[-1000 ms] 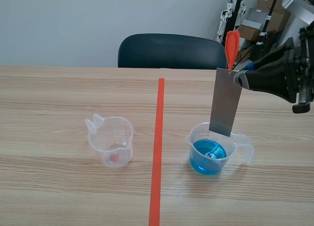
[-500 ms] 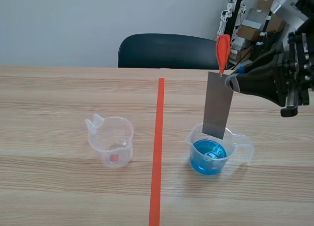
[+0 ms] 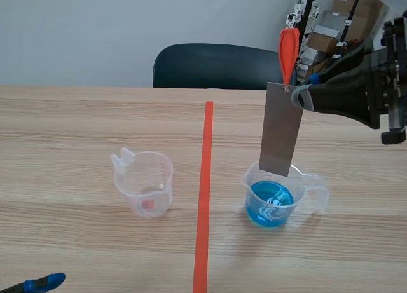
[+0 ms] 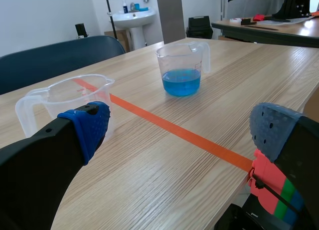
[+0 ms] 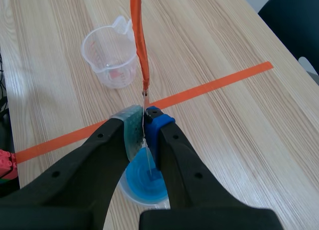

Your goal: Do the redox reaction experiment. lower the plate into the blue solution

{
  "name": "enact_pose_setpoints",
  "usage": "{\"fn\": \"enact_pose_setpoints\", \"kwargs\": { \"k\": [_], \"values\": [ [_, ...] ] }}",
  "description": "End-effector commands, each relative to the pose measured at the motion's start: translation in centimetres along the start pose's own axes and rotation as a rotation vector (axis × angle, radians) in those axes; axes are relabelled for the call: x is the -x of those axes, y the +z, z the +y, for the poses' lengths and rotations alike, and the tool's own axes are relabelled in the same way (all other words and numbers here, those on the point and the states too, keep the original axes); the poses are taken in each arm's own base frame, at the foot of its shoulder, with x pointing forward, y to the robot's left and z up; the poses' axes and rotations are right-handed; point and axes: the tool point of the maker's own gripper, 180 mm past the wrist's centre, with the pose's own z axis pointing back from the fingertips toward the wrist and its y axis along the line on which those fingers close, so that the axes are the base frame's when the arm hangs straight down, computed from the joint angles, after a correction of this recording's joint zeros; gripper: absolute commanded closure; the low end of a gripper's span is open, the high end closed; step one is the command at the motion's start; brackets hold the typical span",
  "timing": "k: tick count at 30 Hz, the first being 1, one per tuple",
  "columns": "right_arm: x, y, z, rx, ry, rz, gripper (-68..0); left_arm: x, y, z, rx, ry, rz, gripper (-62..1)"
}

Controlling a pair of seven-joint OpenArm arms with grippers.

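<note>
A grey metal plate (image 3: pixel 281 129) hangs upright from an orange strap (image 3: pixel 287 50). My right gripper (image 3: pixel 304 97) is shut on the plate's upper corner. The plate's lower edge is just above the rim of the clear beaker of blue solution (image 3: pixel 270 203). In the right wrist view the plate (image 5: pixel 147 140) shows edge-on between the fingers of the right gripper (image 5: pixel 144 121), with the blue beaker (image 5: pixel 144 184) directly below. My left gripper (image 4: pixel 179 127) stands open and low over the near table, holding nothing. Its blue tip (image 3: pixel 43 283) shows at the table's front left.
An almost empty clear beaker (image 3: pixel 145 182) with a small red spot inside stands left of the orange tape line (image 3: pixel 204 191). A dark chair (image 3: pixel 219 65) is behind the table. Boxes and stands fill the back right.
The plate has shifted a little left and slightly up over the blue beaker. The left gripper's blue tip has come into the scene view at the front left.
</note>
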Motion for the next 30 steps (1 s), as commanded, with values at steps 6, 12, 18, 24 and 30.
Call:
{"fn": "enact_pose_setpoints", "kwargs": {
  "k": [6,12,18,24,30],
  "values": [
    [-2.1,0.7,0.8,-0.034,0.048,-0.027,-0.6,-1.3,-0.5,0.1,0.000,-0.012,-0.041,-62.3],
    [-1.8,0.7,0.7,-0.029,0.063,-0.011,-0.6,-1.5,-0.9,0.3,0.004,-0.023,-0.055,-62.3],
    [-2.0,0.6,0.8,-0.029,0.064,-0.029,-0.6,-1.9,-1.0,2.1,-0.088,-0.017,-0.078,-62.3],
    [-1.1,0.2,1.2,-0.029,0.074,-0.018,-0.6,-2.0,-1.0,2.5,-0.109,-0.014,-0.086,-62.3],
    [-0.2,-0.3,1.4,-0.024,0.067,-0.008,-0.6,-2.0,-1.0,2.5,-0.109,-0.014,-0.085,-62.3]
  ]
}}
